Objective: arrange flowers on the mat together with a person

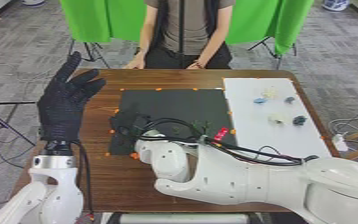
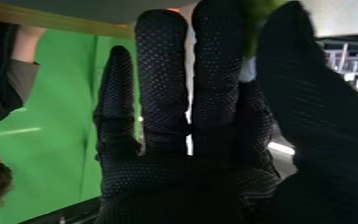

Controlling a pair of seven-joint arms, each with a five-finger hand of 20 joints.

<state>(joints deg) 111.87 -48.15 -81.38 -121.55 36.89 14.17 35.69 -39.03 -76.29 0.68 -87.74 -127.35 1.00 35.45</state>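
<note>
In the head view, my left hand is raised beside the mat's left side, its fingers straight and holding nothing. My right hand is low over the left part of the dark mat. The right wrist view shows my right hand with a green stem with a whitish end between thumb and fingers. On the white board lie a blue flower, a pale yellow one, a yellowish one and dark teal ones. My right forearm covers the mat's near part.
Small green pieces and a red piece are beside my right arm's black cables. Across the brown table, a person's hands rest near its far edge. Orange marks line the mat.
</note>
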